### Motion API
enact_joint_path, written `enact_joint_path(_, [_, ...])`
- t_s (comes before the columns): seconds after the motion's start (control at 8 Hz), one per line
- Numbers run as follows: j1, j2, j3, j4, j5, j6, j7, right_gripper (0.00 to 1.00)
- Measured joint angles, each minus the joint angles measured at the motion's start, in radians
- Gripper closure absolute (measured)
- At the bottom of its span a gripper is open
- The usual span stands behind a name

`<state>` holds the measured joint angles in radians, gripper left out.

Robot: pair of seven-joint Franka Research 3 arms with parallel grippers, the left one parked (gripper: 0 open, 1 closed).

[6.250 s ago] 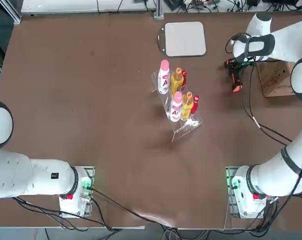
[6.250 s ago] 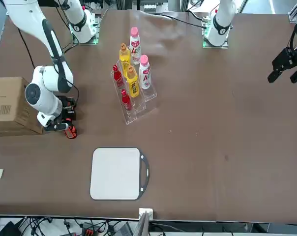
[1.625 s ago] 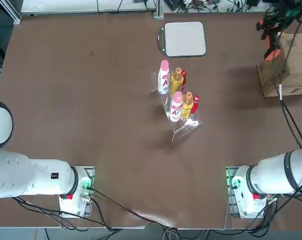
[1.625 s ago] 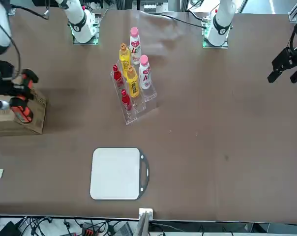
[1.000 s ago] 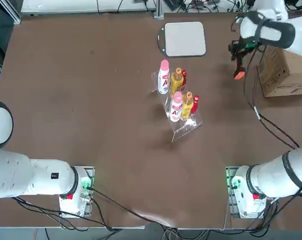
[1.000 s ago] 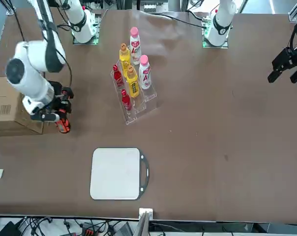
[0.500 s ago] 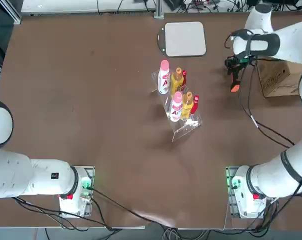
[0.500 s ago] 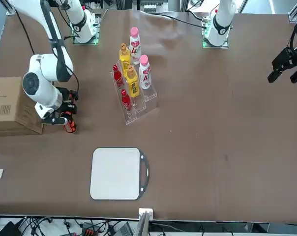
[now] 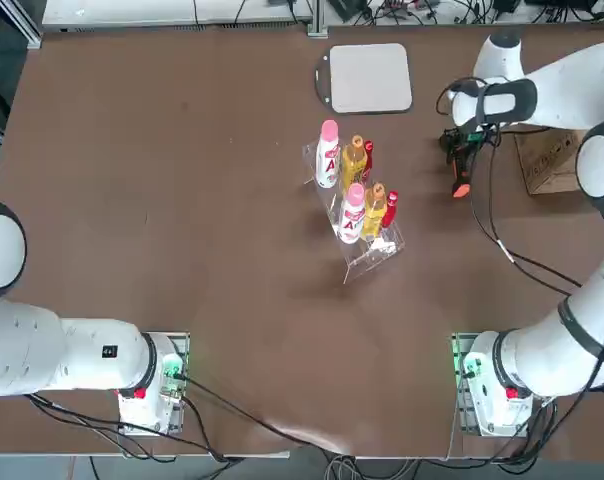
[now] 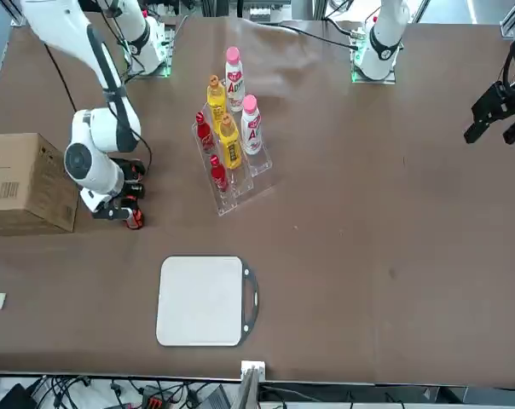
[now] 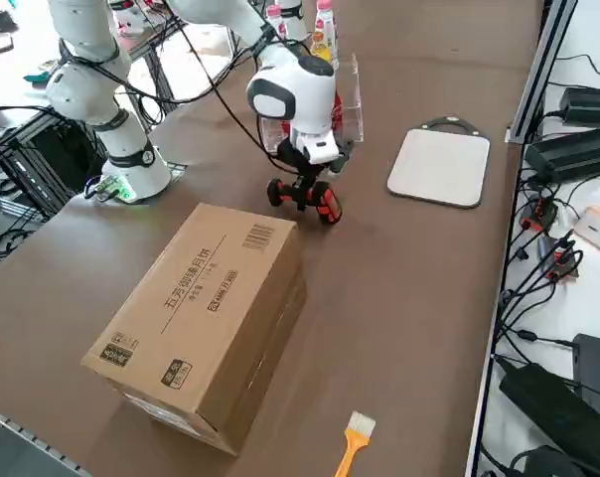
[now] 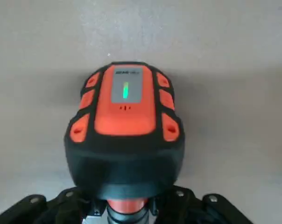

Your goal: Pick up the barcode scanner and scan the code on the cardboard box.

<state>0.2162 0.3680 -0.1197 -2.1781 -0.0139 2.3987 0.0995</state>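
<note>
We pinch the barcode scanner (image 12: 125,122) by its handle in the right gripper (image 12: 128,206), leaving its head free beyond the grip, presumably about to set it down on the table beside the cardboard box (image 11: 196,308) near that gripper.

Brown tabletop (image 9: 232,250), faint sheen near one edge; metal framing (image 11: 543,70) alongside; white surface (image 11: 588,268) beyond, strewn with black cables (image 11: 538,278).
</note>
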Motion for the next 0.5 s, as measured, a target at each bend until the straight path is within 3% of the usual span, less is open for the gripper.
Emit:
enact_joint_path(0.25, [0.000,0.003,0.000,0.000,0.000,0.009,0.000,0.54])
enact_joint_path(0.5, [0.000,0.003,0.000,0.000,0.000,0.018,0.001,0.25])
